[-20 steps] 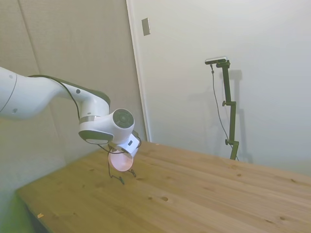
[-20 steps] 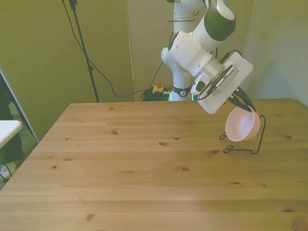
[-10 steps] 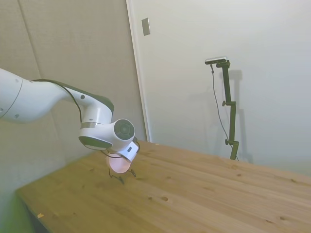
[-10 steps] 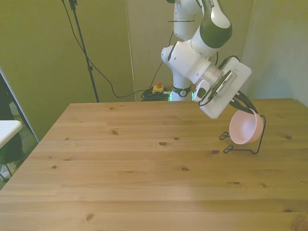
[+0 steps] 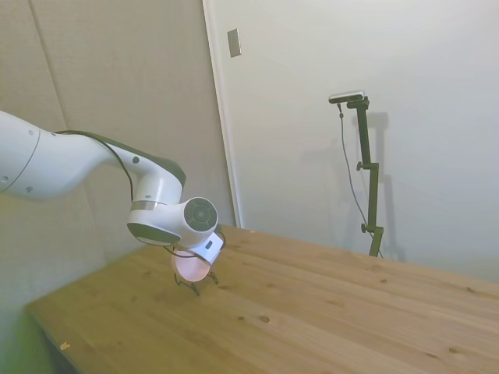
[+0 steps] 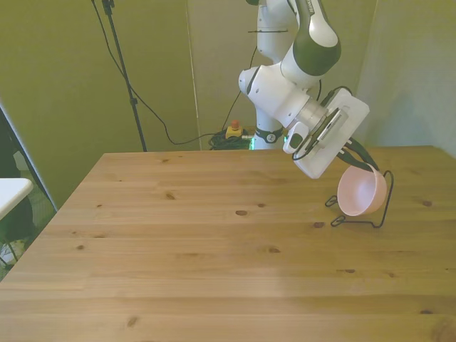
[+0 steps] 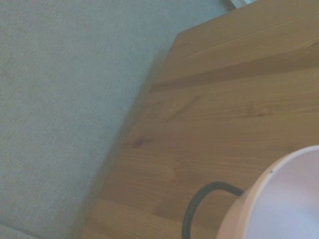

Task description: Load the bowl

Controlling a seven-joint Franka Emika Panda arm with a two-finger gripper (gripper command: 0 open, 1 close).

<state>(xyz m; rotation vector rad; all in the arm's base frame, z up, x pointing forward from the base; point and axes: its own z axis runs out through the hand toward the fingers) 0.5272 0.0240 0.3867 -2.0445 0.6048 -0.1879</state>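
Note:
The pale pink bowl [image 6: 361, 192] hangs tilted on its edge at the front view's right, low over the table. My gripper [image 6: 358, 159] is shut on its upper rim. Just behind and below the bowl stands a thin dark wire rack [image 6: 382, 212]; whether the bowl touches it I cannot tell. From the side, the bowl [image 5: 190, 266] shows under the wrist near the table's far left corner, with the rack's feet [image 5: 188, 287] beneath it. Up close, the wrist view holds the bowl's rim [image 7: 284, 199] and one curved rack wire [image 7: 195, 205].
The wooden table [image 6: 199, 249] stretches wide toward the front view's left. Its edge [image 7: 144, 114] lies close beside the rack, with the wall past it. A black tripod pole [image 6: 122, 71] and cables stand behind the table's far edge.
The arm has come down a little and carried the bowl lower, closer to the wire rack. The grip on the rim is unchanged.

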